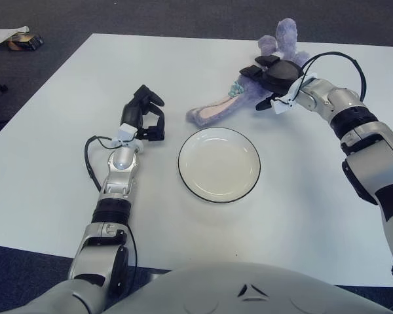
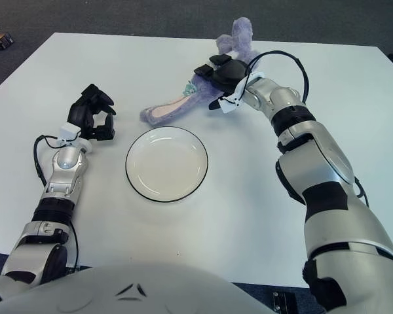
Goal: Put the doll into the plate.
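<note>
Right hand [image 1: 270, 77], black with 3 fingers, sits on top of the doll [image 1: 249, 95] at the far right of the white table [image 1: 65, 150]. Its fingers drape over the doll's middle, but they are spread open and do not grip it yet. A black cable loops above the silver forearm behind the hand.

That doll is a pale purple plush rabbit lying on the table. A long ear with a pink inner face stretches left and nearer, its tip lying just beyond the far rim of the plate. 2 fuzzy purple limbs stick up at the far side, past the hand. A small teal bow shows near its middle.

Nearer, at the table's centre, lies the plate [image 1: 191, 185], round, cream-white with a thin dark rim. It holds nothing.

Left hand [image 1: 144, 114] shows left of the plate, its dark fingers curled, holding nothing. A small box with white paper [image 1: 13, 38] lies on the dark floor at far left.
</note>
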Robot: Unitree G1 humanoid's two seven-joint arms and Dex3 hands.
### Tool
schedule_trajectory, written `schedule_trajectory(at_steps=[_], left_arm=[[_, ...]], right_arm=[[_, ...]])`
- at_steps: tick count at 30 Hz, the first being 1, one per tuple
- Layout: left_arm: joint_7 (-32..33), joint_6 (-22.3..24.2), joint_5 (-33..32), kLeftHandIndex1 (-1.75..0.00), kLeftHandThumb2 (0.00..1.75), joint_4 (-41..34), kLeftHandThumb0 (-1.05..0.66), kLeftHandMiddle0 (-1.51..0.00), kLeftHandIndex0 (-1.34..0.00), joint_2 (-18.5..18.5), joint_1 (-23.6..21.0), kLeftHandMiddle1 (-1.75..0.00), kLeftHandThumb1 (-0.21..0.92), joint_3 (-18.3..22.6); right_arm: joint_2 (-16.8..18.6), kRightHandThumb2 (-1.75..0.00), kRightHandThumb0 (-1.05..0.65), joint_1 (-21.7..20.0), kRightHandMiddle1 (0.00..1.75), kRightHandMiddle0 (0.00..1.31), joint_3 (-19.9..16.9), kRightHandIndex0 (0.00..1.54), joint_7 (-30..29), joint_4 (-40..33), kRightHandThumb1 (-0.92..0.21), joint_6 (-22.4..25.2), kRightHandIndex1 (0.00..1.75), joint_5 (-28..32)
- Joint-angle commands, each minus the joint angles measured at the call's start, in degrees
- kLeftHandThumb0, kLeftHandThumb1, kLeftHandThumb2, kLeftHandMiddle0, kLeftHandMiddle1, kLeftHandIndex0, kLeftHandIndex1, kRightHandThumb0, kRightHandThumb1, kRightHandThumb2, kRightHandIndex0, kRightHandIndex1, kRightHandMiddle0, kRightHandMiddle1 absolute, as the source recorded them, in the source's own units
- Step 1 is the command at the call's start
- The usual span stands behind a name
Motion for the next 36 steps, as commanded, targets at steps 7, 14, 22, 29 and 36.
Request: schedule_trajectory(at_steps=[7,14,22,29,36], left_arm=[[0.78,0.17,0.06,-1.75,1.34,1.70,-0.01,-0.51,-0.49,-2.15,5.53,-1.75,0.31,-0.94],[0.64,0.05,-0.17,-1.75,1.34,1.46,-0.01,-0.51,-0.49,-2.23,5.72,-1.75,0.31,-1.10],[0.16,-0.72,-0.76,-1.75,1.34,1.32,-0.01,-0.51,-0.50,-2.41,5.89,-1.75,0.30,-1.11],[0.15,-0.81,-0.92,-1.75,1.35,1.07,-0.01,-0.51,-0.50,-2.47,6.02,-1.75,0.30,-0.98],[0.19,-0.67,-1.04,-1.75,1.35,1.05,-0.01,-0.51,-0.50,-2.55,5.93,-1.75,0.30,-0.91]], right_arm=[[3.12,-0.50,-0.91,1.23,0.76,0.00,4.94,0.02,-12.92,4.36,-0.92,5.85,0.68,-4.87],[5.34,-1.11,-0.42,2.48,1.44,0.06,8.40,0.00,-26.07,8.46,-0.37,12.43,1.59,-7.66],[6.83,-1.35,0.23,4.23,1.72,0.31,7.97,0.20,-34.61,11.19,-0.30,15.15,1.74,-5.53],[6.88,-1.32,0.04,4.52,1.74,0.61,8.51,0.49,-35.89,11.82,-0.28,16.07,1.59,-5.51],[6.91,-1.49,0.01,4.76,1.75,0.71,8.80,0.85,-36.53,11.97,-0.06,17.31,1.36,-5.48]])
